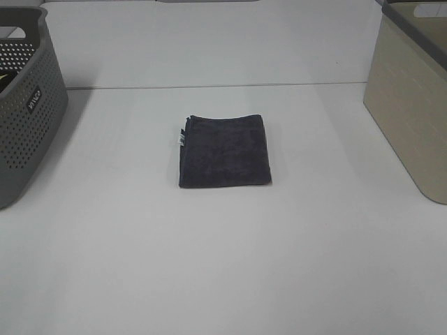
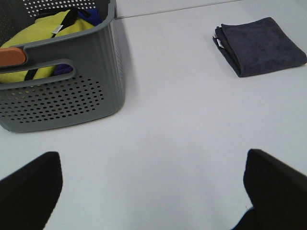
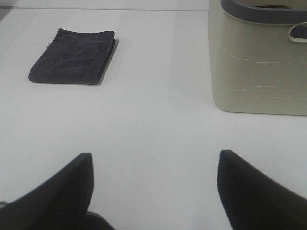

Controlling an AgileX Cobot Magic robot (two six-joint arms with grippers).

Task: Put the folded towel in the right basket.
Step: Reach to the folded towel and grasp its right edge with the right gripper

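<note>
A folded dark grey towel (image 1: 225, 151) lies flat in the middle of the white table. It also shows in the left wrist view (image 2: 261, 44) and in the right wrist view (image 3: 73, 62). The right basket (image 1: 413, 98) is beige with a grey rim and stands at the table's right edge; the right wrist view (image 3: 259, 62) shows its side. My left gripper (image 2: 153, 191) is open and empty, well short of the towel. My right gripper (image 3: 156, 191) is open and empty, with the towel and the basket both well away from it. Neither gripper shows in the exterior high view.
A grey perforated basket (image 1: 24, 112) stands at the table's left edge; the left wrist view (image 2: 62, 91) shows yellow and dark cloths inside it. A seam in the white surface (image 1: 223, 86) runs across behind the towel.
</note>
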